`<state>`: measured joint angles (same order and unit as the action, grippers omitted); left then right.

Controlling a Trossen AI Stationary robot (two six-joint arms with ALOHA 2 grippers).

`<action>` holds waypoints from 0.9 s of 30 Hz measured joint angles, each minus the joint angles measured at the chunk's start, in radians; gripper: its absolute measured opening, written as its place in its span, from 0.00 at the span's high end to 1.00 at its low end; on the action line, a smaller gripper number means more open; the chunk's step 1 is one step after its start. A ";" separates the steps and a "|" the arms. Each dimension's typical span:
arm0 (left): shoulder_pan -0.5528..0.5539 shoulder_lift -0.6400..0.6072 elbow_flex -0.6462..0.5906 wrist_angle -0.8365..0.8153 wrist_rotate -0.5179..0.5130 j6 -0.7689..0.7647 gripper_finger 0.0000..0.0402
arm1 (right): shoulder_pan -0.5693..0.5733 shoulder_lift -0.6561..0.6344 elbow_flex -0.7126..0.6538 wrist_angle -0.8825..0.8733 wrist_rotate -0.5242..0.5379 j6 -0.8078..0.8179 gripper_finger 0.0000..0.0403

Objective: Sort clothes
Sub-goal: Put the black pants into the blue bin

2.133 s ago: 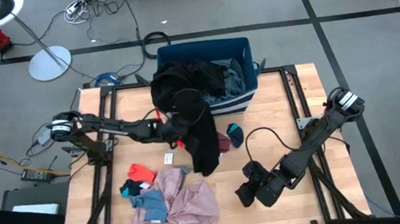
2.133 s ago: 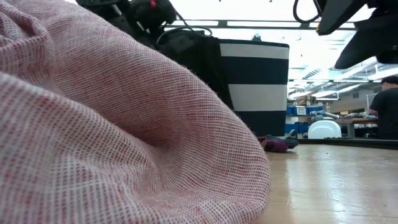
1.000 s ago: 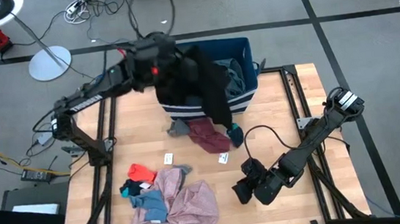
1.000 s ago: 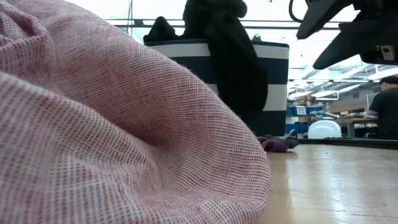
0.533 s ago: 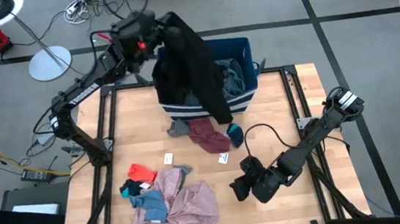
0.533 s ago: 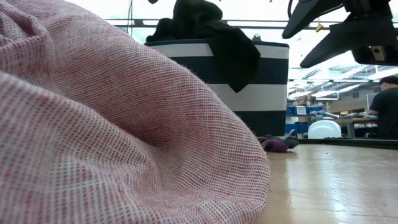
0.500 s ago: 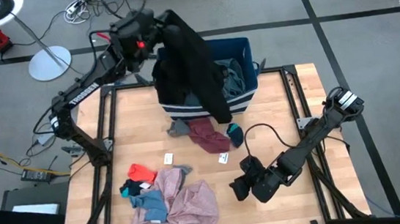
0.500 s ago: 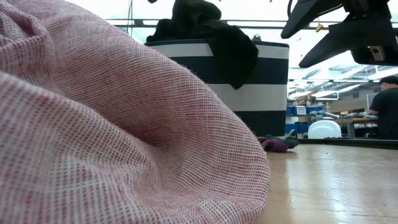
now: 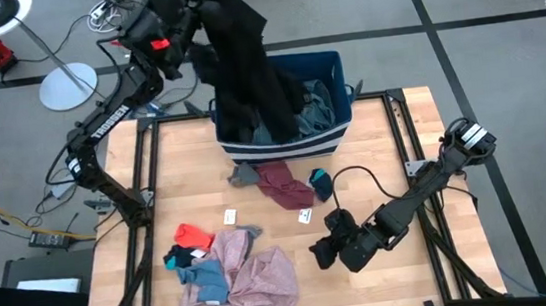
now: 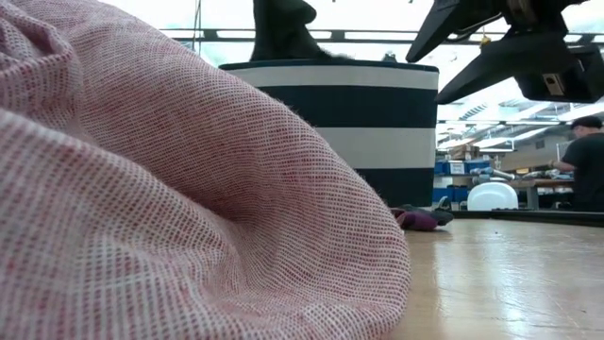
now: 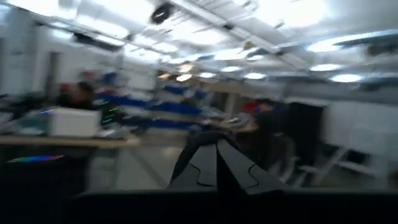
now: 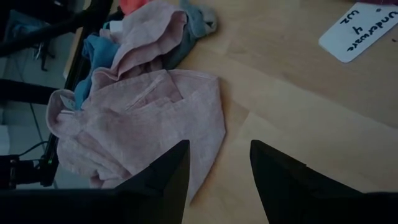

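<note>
A black garment (image 9: pixel 239 61) hangs from my left gripper (image 9: pixel 193 5), which is raised high beyond the table's far edge, left of the dark blue striped bin (image 9: pixel 337 64). Its fingers (image 11: pixel 217 163) are shut and point up into the room. My right gripper (image 9: pixel 321 253) hovers open over the table's near right, fingers (image 12: pixel 177 158) aimed at the pink garment (image 12: pixel 143 124), which lies crumpled at the near left. In front of the bin, a maroon piece (image 9: pixel 281 184) and a teal sock (image 9: pixel 320 182) lie on the table. Red-orange (image 9: pixel 193 235) and blue pieces (image 9: pixel 185 257) lie by the pink garment. My left gripper holds the black garment by its upper end (image 9: pixel 213 0). The cloth and the gripper hide the place of contact, so layers cannot be told. The garment hangs slack below the fingers, and its lower part (image 9: pixel 249 115) reaches down into the bin.
Grey and teal clothes (image 9: pixel 317 109) lie in the bin. Two white label cards (image 9: pixel 306 215) (image 9: pixel 230 215) lie on the wood. Dark rails (image 9: pixel 146 185) run along the table's sides. A lamp stand (image 9: pixel 68 87) and cables lie on the floor behind. A person (image 10: pixel 585 156) stands far off.
My left gripper has risen and swung toward the far left, past the table's far edge, tipping its fingers upward. The black garment went with it: the end draped over the bin's front wall has been drawn up and now hangs inside the bin.
</note>
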<state>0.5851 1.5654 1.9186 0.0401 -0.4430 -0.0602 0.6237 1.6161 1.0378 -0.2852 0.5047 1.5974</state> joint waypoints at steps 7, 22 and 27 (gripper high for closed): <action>0.006 0.018 0.002 -0.376 0.319 -0.025 1.00 | -0.020 0.000 0.000 0.000 -0.001 -0.001 0.58; 0.007 0.334 0.000 -0.914 0.707 -0.172 0.98 | -0.030 0.000 0.000 0.024 -0.001 -0.002 0.58; 0.008 0.395 0.000 -0.904 0.820 -0.250 0.87 | -0.030 0.000 0.000 0.024 -0.003 0.001 0.58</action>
<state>0.5930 1.9609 1.9182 -0.8639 0.3775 -0.3100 0.5938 1.6161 1.0378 -0.2615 0.5018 1.5986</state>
